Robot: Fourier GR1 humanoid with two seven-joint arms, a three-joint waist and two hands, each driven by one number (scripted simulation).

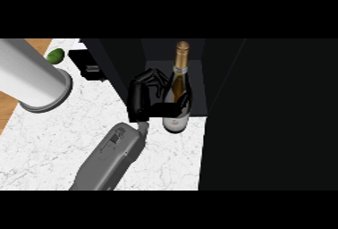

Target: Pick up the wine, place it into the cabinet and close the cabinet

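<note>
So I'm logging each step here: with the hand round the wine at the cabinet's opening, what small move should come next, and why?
Probably push the wine bottle a little deeper into the cabinet before letting go. The left hand is curled round the bottle's body, and while its gold-topped neck is inside the dark opening, its base appears to lie out over the marble counter, so the door could not close yet.

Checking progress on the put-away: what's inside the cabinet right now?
The wine bottle stands partly in the cabinet opening, held by the left hand, its base over the counter. The dark interior hides anything else.
</note>
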